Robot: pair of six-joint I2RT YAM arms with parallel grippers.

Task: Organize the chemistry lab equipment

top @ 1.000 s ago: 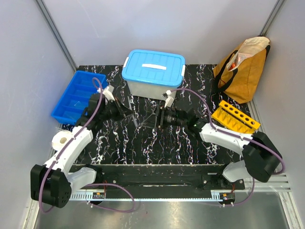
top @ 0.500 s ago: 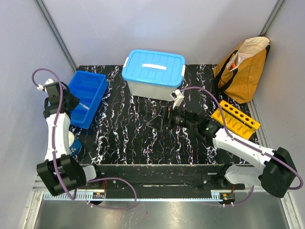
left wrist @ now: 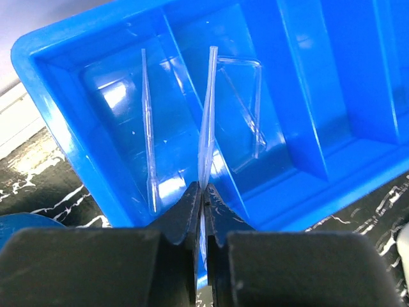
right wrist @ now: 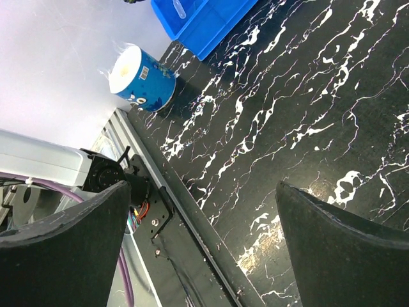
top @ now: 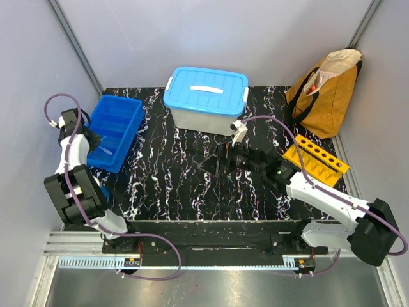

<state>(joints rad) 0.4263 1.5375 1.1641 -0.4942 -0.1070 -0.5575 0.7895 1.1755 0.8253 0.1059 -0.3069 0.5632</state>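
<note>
My left gripper (left wrist: 204, 188) is shut on a thin transparent tube (left wrist: 209, 115) that sticks out over the end compartment of the blue divided tray (left wrist: 61, 121). A second thin tube (left wrist: 148, 128) lies in that compartment and a clear bent piece (left wrist: 246, 109) in the next. From above, the left gripper (top: 93, 138) sits at the tray's (top: 131, 110) near-left edge. My right gripper (top: 209, 165) hangs open and empty over mid-table, its jaws wide apart in the right wrist view (right wrist: 203, 192). The yellow-orange rack (top: 316, 157) lies at the right. Glasses, wad and black pieces are out of view.
A white tub with a blue lid (top: 206, 96) stands at the back middle. A tan bag (top: 326, 89) leans in the back right corner. A blue and white roll (right wrist: 142, 80) stands near the table's front left, beside the tray.
The left arm swung from mid-table out to the blue tray, carrying the tube. The right gripper opened wide, let the tube go and pulled back slightly to the right.
</note>
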